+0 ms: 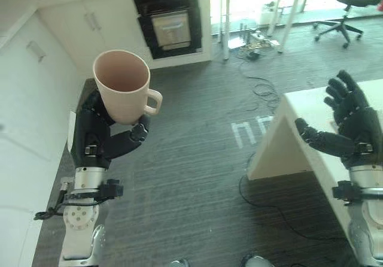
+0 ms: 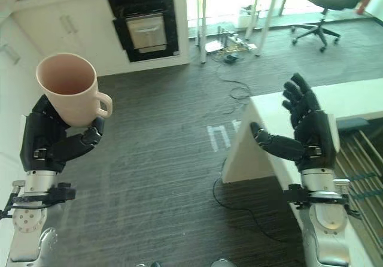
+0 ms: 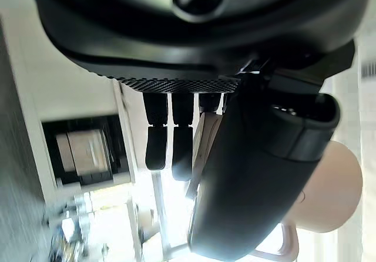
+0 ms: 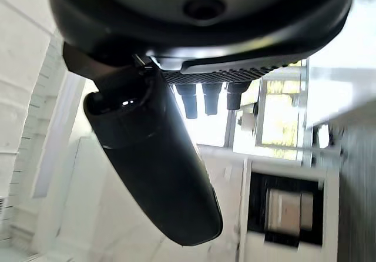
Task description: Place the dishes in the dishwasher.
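Carrying mug point(image 1: 124, 85) upright, left hand point(image 1: 96, 136) fingers clamped on it; right hand point(image 2: 308, 132) fingers apart, idle; next: approach dishwasher point(image 1: 170, 24), lower mug into rack

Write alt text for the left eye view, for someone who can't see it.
The robot's left hand holds an empty, pale pink ceramic mug upright above dark grey carpet. Its right hand is open and empty over a white table. Beyond, white cabinets frame a dark built-in appliance.

Pale pink handled mug point(image 1: 124, 86), upright and empty, in the left hand point(image 1: 96, 136).
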You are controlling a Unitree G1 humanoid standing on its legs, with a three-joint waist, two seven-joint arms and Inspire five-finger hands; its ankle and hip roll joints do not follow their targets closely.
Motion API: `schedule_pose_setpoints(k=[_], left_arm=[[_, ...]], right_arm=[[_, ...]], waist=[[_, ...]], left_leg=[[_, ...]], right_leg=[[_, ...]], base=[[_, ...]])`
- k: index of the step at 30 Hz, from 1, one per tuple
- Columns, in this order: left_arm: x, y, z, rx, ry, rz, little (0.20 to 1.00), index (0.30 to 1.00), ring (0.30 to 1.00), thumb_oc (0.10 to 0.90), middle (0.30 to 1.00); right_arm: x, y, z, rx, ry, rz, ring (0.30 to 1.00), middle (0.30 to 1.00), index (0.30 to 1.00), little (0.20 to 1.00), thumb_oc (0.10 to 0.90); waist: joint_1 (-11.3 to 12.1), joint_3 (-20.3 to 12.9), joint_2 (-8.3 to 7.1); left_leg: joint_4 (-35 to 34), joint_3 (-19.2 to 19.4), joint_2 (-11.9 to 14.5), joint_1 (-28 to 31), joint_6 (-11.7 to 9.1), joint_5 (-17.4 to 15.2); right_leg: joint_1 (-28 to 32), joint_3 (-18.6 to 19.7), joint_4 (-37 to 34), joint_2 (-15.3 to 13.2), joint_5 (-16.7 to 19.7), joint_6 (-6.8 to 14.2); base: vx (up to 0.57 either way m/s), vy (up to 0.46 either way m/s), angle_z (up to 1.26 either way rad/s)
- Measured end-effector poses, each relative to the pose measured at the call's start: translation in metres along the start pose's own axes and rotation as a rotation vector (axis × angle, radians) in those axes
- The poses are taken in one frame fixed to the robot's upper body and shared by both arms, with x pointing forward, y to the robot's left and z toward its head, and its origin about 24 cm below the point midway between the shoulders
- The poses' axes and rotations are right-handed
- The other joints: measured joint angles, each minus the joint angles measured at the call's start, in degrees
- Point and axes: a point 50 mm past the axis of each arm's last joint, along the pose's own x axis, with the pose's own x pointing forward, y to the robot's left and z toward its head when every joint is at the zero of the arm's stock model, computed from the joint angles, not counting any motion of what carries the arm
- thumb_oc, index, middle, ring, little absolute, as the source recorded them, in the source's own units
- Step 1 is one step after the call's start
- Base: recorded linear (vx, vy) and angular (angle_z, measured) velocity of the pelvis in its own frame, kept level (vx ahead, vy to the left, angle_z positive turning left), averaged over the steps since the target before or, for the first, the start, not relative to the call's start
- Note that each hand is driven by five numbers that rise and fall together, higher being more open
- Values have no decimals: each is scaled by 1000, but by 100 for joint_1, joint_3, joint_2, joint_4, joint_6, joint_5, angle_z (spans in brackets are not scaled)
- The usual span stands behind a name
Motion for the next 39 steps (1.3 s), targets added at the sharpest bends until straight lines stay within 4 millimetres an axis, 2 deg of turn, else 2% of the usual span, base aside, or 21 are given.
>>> schedule_pose_setpoints(k=[1, 2, 5, 8, 10, 12, 13, 14, 15, 16, 19, 20, 23, 28, 32, 39], left_arm=[[0, 1, 1, 1, -7, -1, 300, 300, 300, 400, 300], [0, 2, 2, 5, -10, -5, 300, 300, 300, 400, 300], [0, 5, 3, 14, -12, 0, 300, 300, 300, 400, 300], [1, 9, 5, 29, -20, -6, 300, 300, 300, 400, 300], [1, 10, 5, 30, -17, -7, 300, 300, 300, 400, 300], [2, 10, 5, 31, -21, -5, 300, 300, 300, 400, 300], [2, 9, 5, 30, -19, -6, 300, 300, 300, 400, 300], [2, 9, 5, 30, -17, -8, 300, 300, 300, 400, 300], [1, 8, 4, 30, -14, -9, 300, 300, 300, 400, 300], [0, 7, 3, 32, -7, -12, 300, 300, 300, 400, 300], [-2, 5, 2, 32, 1, -19, 300, 300, 300, 400, 300], [-4, 5, 1, 33, 6, -20, 300, 300, 300, 400, 300], [-5, 6, 1, 34, 12, -17, 300, 300, 300, 400, 300], [-5, 6, 1, 31, 12, 7, 300, 300, 300, 400, 300], [-5, 0, -2, 16, 24, -11, 300, 300, 300, 400, 300], [-6, 0, -2, 14, 24, -8, 300, 300, 300, 400, 300]], right_arm=[[-1, 3, -1, 14, -1, 0, 900, 900, 900, 900, 800], [-1, 6, -1, 22, -1, 3, 900, 900, 900, 900, 800], [-3, 13, -4, 22, 6, 12, 900, 900, 900, 900, 800], [-4, 15, -5, 48, 4, -15, 900, 900, 900, 900, 800], [-7, 16, -7, 52, 16, -18, 900, 900, 900, 900, 800], [-7, 15, -7, 49, 12, -16, 900, 900, 900, 900, 800], [-8, 15, -7, 43, 19, -10, 900, 900, 900, 900, 800], [-10, 14, -8, 34, 29, -8, 900, 900, 900, 900, 800], [-12, 13, -9, 32, 38, -9, 900, 900, 900, 900, 800], [-12, 13, -9, 31, 40, -8, 900, 900, 900, 900, 800], [-14, 11, -10, 28, 49, -11, 900, 900, 900, 900, 800], [-14, 10, -10, 26, 49, -15, 900, 900, 900, 900, 800], [-13, 9, -9, 9, 50, -6, 900, 900, 900, 900, 800], [-14, 9, -9, 1, 56, 12, 900, 900, 900, 900, 800], [-14, 9, -9, 3, 61, 22, 900, 900, 900, 900, 800], [-17, 10, -11, 0, 80, 39, 900, 900, 900, 900, 800]], waist=[[25, -12, -37], [62, -13, -57], [177, -15, -101], [170, -35, -143], [149, -35, -143], [127, -31, -142], [36, -35, -183], [-52, -42, -263], [-85, -70, -345], [-132, -72, -321], [-150, -104, -348], [-169, -110, -338], [-200, -122, -316], [-337, -150, -271], [-457, -196, -190], [-451, -217, -155]], left_leg=[[32, -75, -137, -105, 122, -87], [94, -137, -219, -204, 211, -140], [238, -207, -380, -311, 446, -221], [368, -302, -420, -405, 620, -327], [354, -434, -402, -413, 658, -323], [350, -533, -426, -494, 742, -262], [332, -613, -483, -561, 752, -232], [367, -664, -580, -589, 752, -231], [396, -671, -695, -588, 753, -231], [436, -719, -671, -607, 720, -233], [450, -708, -547, -616, 614, -199], [438, -705, -506, -614, 535, -235], [362, -696, -435, -597, 494, -92], [327, -668, -309, -583, 392, -30], [250, -663, -281, -549, 337, 8], [173, -591, -285, -479, 315, 22]], right_leg=[[-25, 66, -63, -107, 98, 140], [-27, 42, -130, -195, 237, 185], [4, 40, -243, -338, 756, 168], [-4, 41, -195, -365, 1029, 221], [-53, 80, 76, -136, 728, 468], [-360, 351, 369, 282, 197, 403], [-564, 764, 360, 586, -93, 367], [-640, 1110, 248, 737, -203, 340], [-634, 1226, 42, 735, -144, 292], [-616, 1252, -23, 783, -35, 159], [-579, 1131, -100, 873, -38, 95], [-584, 1136, -105, 918, -48, 66], [-621, 1148, -118, 1017, -48, -109], [-674, 1186, -85, 1162, -97, -232], [-693, 1220, -72, 1216, -124, -279], [-689, 1294, -56, 1228, -123, -288]], base=[[64, 295, 53], [55, 282, 49], [73, 300, 24], [73, 182, 21], [-59, -14, 25], [-31, -119, 24], [11, -119, 39], [9, -81, 41], [14, -224, 27], [25, -247, 11], [44, -210, -4], [36, -173, -7], [13, -151, -5], [15, -102, -9], [8, -54, -4], [-7, -6, -5]])
